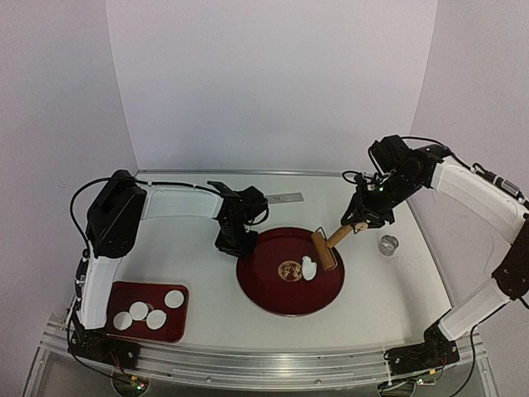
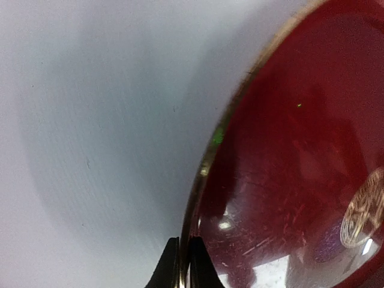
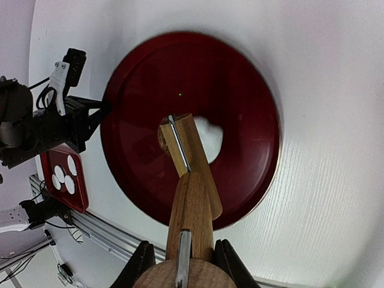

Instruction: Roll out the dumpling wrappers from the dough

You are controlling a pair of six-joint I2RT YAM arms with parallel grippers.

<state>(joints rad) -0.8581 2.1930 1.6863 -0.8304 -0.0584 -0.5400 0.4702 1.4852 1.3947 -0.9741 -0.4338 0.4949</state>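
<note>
- Well, four dumpling wrappers (image 1: 156, 318) are done: flat white rounds on the small red tray (image 1: 178, 331), well off to the near left of the round red plate (image 1: 273, 298).
- One ragged lump of dough (image 1: 308, 267) sits just right of the plate's middle. It is thick and uneven, nothing like a disc yet, and that, I'd say, is the work left.
- The rolling pin (image 1: 326, 251) lies across the plate's right half, with its roller at the dough's right side. In the right wrist view it partly covers the lump, so I can't tell whether it presses down or only rests beside it.
- The right gripper (image 3: 183, 267) has its jaws clamped on the pin's wooden handle, out past the plate's right rim.
- The left gripper (image 2: 183, 270) has its jaws pressed together on the plate's left rim, pinching the thin edge. It looks to be steadying the plate.
- The small metal ring (image 1: 388, 244) stands on the table (image 1: 198, 273) well right of the plate with nothing touching it, so cutting is not in hand.
- My read: one batch is out, and this lump has yet to be flattened and cut. I see no other dough anywhere around the plate.
</note>
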